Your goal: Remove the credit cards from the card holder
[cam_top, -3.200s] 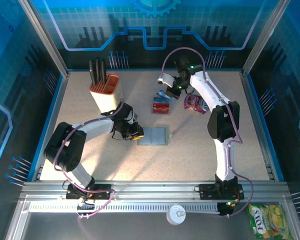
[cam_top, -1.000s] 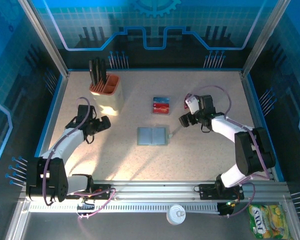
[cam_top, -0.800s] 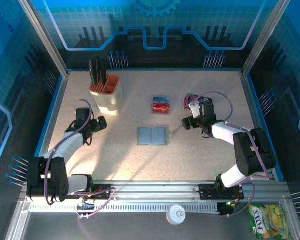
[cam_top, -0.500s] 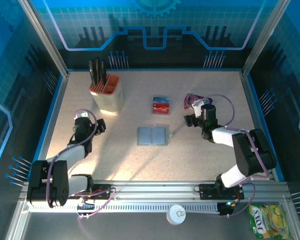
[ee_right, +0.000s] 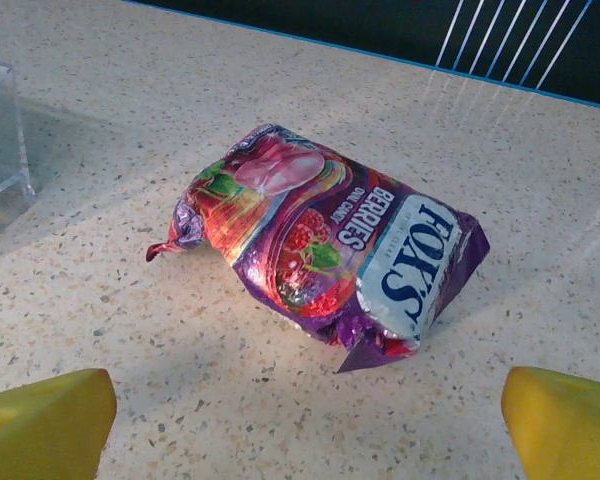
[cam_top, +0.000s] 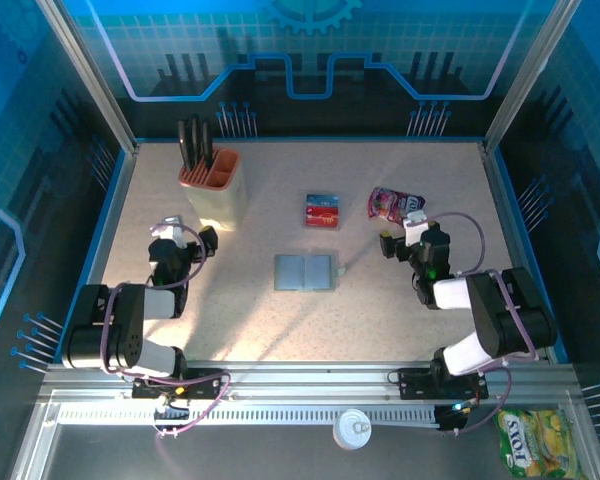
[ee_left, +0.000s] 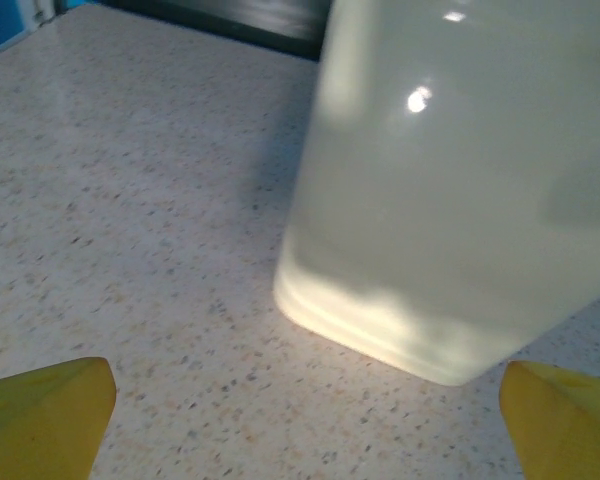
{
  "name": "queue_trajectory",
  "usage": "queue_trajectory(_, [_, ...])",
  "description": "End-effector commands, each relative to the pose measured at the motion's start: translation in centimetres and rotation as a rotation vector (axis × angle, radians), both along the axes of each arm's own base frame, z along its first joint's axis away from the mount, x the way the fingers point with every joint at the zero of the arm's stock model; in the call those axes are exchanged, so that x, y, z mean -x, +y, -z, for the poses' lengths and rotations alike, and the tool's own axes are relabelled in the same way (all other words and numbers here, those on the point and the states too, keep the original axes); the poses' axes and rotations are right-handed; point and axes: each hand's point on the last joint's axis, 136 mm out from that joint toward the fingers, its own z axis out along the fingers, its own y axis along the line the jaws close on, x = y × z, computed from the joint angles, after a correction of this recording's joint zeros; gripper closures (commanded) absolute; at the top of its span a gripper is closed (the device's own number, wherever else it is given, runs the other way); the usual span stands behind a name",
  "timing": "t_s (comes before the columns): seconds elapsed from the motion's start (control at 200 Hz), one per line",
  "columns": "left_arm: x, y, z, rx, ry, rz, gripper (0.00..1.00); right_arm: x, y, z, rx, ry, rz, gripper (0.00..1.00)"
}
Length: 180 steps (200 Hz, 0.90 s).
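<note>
While left pincer [cam_top: 204, 243] and right pincer [cam_top: 389, 243] stand apart, neither grips.
Card holder [cam_top: 304, 272] between them; credit cards [cam_top: 322, 211] beyond.

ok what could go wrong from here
1. The open left end effector faces the knife block closely; a forward move could tip it and its knives.
2. The open right end effector faces the snack pouch; driving ahead could shove it across the table.
3. The credit cards lie stacked apart from the open card holder; whether one remains inside is unclear from above.
</note>
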Motion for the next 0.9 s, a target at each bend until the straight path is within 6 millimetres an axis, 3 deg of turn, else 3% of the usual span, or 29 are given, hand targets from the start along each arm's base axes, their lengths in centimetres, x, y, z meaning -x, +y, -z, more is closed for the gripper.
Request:
queue_trajectory(0.0, [-0.8,-1.2,-2.0,-0.034,-0.121,0.097,0.01,-0.9,-0.3,-2.4,-0.035,-0.114,0.02,0.0])
queue_trajectory(0.165, [-0.5,-1.7,-1.4,-0.038,-0.148,0.124,0.01,-1.7,-0.8,-2.0,-0.041,-0.064,0.048,0.0])
queue_trajectory(0.275, [-2.3,-1.6,-0.7,-0.05,-0.049,0.113,0.01,-1.7,-0.8,-2.0,-0.041,-0.067,0.047,0.0])
queue_trajectory(0.365, [-3.5,-3.0,-0.2,-0.134,0.026,0.128,0.01,-1.8,-0.9,-2.0,-0.043,-0.062,0.051,0.0])
queue_trajectory(0.895, [-3.5,-3.1,-0.2,-0.158,0.022,0.113,0.01,-1.8,-0.9,-1.9,-0.049,-0.056,0.048,0.0])
